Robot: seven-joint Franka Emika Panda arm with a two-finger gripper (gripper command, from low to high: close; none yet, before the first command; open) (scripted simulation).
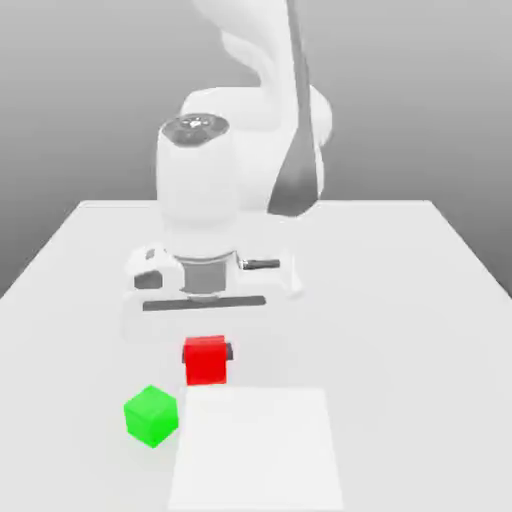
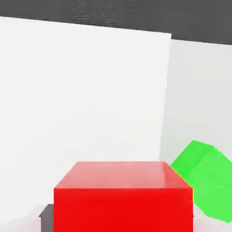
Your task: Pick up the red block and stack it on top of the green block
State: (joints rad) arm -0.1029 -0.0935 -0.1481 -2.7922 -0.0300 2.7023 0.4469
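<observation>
The red block (image 1: 205, 361) is a small bright cube just below my hand, near the front of the table. My gripper (image 1: 206, 354) reaches straight down onto it and is shut on it. A dark fingertip (image 1: 229, 352) presses against the block's side toward the exterior view's right. The hand view has the red block (image 2: 122, 195) close up, with a dark pad (image 2: 45, 218) at its side. The green block (image 1: 151, 414) sits on the table a short way off, nearer the front and toward the exterior view's left, turned at an angle. It also appears in the hand view as the green block (image 2: 206, 181) beside the red one, apart from it.
A flat, brighter white square patch (image 1: 256, 450) lies on the white table (image 1: 420, 300) right in front of the red block. The arm's white body (image 1: 200, 190) rises behind the blocks. The table's front edge is close to the green block.
</observation>
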